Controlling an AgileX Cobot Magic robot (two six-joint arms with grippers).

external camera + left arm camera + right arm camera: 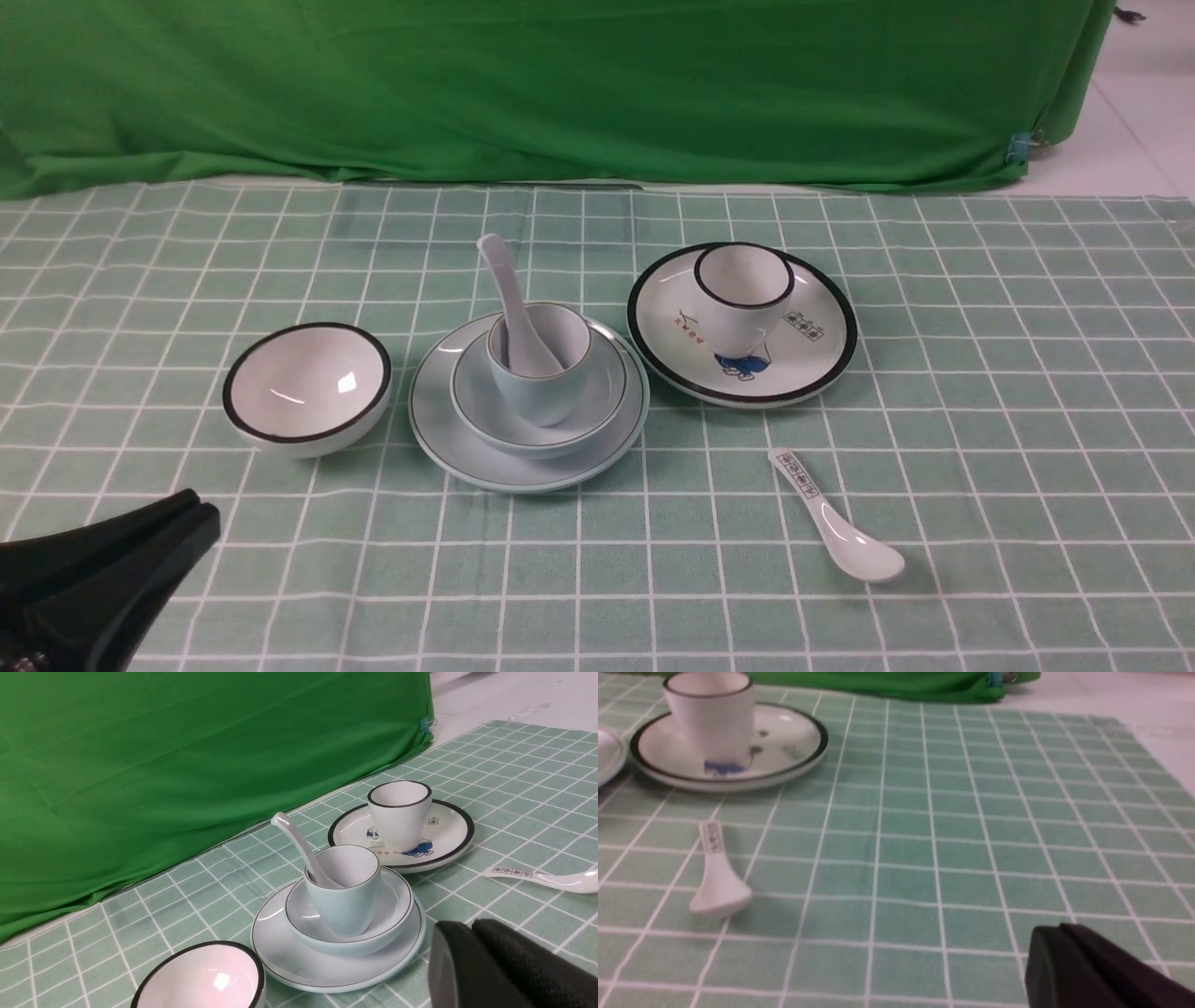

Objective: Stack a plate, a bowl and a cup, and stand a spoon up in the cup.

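The pale blue-green plate (448, 446) lies at the table's middle. The bowl (476, 409) sits on it, the cup (541, 373) stands in the bowl, and the plain white spoon (509, 294) stands in the cup with its handle leaning up and back. The stack also shows in the left wrist view: plate (289, 961), bowl (392, 905), cup (343, 896), spoon (296, 837). My left gripper (191, 509) is shut and empty at the front left, apart from the stack; its tips (469, 928) show in the left wrist view. My right gripper (1057, 933) is shut and empty, and is out of the front view.
A white bowl with a black rim (306, 387) stands left of the stack. A white black-rimmed plate with a picture (803, 355) holds a black-rimmed cup (742, 294) at the right. A spoon with printed marks (836, 518) lies front right on the checked cloth. A green backdrop hangs behind.
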